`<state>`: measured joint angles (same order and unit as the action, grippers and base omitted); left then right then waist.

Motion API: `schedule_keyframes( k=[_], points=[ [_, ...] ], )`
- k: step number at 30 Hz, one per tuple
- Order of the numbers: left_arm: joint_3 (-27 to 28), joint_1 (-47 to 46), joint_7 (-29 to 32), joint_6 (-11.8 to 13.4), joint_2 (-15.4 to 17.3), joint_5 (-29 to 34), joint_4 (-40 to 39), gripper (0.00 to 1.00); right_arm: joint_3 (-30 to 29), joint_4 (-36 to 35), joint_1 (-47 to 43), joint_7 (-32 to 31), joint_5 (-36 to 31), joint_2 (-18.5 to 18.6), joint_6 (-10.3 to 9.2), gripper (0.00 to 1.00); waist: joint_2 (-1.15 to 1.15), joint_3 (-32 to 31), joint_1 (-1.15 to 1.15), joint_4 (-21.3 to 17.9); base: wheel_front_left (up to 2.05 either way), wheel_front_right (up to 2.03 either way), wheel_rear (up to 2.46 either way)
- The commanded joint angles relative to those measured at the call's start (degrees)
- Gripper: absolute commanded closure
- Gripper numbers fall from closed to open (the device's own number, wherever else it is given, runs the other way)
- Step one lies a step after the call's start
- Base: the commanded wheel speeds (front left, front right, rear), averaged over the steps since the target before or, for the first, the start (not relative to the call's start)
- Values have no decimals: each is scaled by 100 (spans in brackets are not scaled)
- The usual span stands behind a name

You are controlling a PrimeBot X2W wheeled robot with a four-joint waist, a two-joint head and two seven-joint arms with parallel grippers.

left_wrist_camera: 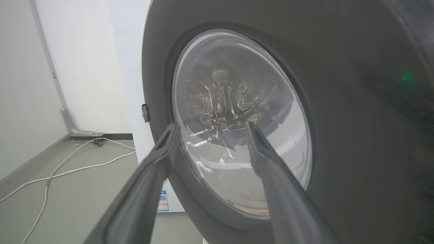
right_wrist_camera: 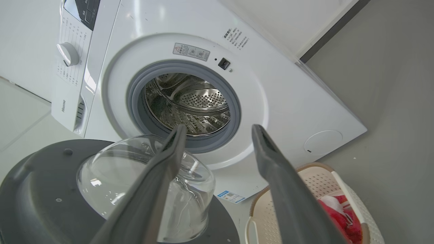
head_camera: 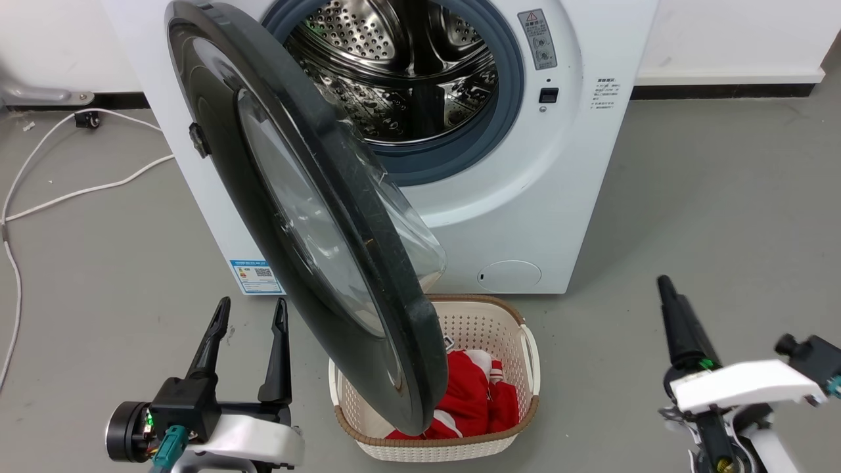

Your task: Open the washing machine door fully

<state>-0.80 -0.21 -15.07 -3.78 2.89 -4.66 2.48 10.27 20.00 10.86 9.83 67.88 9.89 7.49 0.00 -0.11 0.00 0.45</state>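
The white washing machine point(head_camera: 525, 197) stands ahead with its steel drum point(head_camera: 407, 66) exposed. The washing machine door point(head_camera: 358, 223), a black disc with a clear glass bowl, is swung out on its left hinge, edge-on to the head camera, with its lower rim over the basket. My left gripper point(head_camera: 250, 312) is open, just left of the door's outer face and low down. In the left wrist view that gripper point(left_wrist_camera: 211, 127) points at the door's glass point(left_wrist_camera: 237, 118) with nothing between its fingers. My right gripper point(head_camera: 665, 286) hovers at the lower right, away from the door. Its own view shows that gripper point(right_wrist_camera: 218, 130) open and empty.
A cream laundry basket point(head_camera: 489, 322) with red clothing point(head_camera: 473, 394) sits on the floor under the door, right in front of the machine. White cables point(head_camera: 66, 194) run over the grey floor at the left. Open floor lies to the right of the machine.
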Motion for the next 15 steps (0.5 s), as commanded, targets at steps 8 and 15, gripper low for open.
schedule_keyframes(
  k=[8, 15],
  points=[
    [89, 13, -14, -13, -2, 44, -15, 0, -1420, -776, -518, 535, -3482, -393, 0, 0, 0, 10, 0, 7, 0, 0, 0],
    [150, -91, -14, -61, -1, 95, -30, 0, -1728, -2523, -1054, 531, -6231, -708, -1, 0, 0, 61, 0, -10, 0, 0, 0]
  ],
)
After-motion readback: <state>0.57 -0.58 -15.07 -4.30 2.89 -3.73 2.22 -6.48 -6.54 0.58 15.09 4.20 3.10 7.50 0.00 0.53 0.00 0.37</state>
